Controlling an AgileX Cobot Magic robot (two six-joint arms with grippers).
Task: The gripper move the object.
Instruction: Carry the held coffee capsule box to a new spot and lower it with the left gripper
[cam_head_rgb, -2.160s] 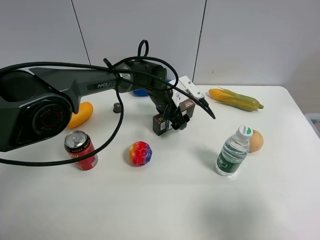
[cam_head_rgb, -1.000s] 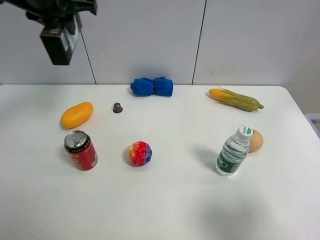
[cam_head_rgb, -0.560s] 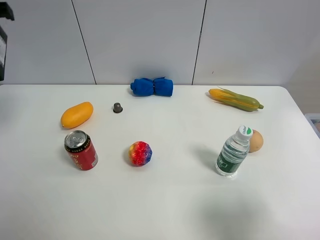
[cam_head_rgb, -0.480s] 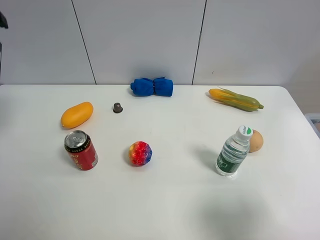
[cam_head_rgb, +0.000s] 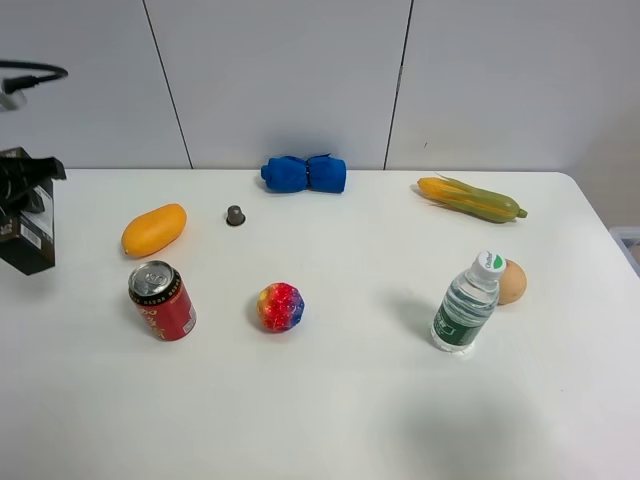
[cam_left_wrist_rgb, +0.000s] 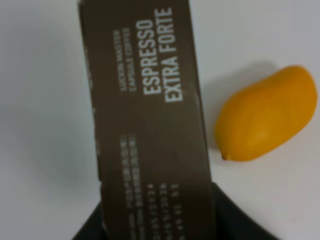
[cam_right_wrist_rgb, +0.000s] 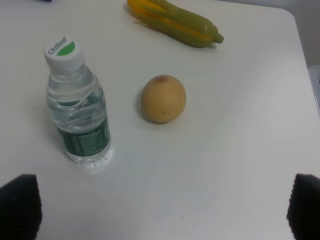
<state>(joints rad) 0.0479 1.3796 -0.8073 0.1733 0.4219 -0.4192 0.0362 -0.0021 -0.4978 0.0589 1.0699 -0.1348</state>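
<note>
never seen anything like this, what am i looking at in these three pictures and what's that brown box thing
This is a two-armed robot at a white table. The wide picture comes from a camera mounted high; each of the others comes from a camera on one arm's wrist. The left gripper, at the table's left edge, is shut on a dark brown carton printed "Espresso Extra Forte"; a mango lies near it. The right gripper is open and empty: only its two dark fingertips show, with a water bottle, a round fruit and a corn cob ahead of it. The table also holds a red can, a colourful ball, a blue cloth roll and a small dark cap.
</note>
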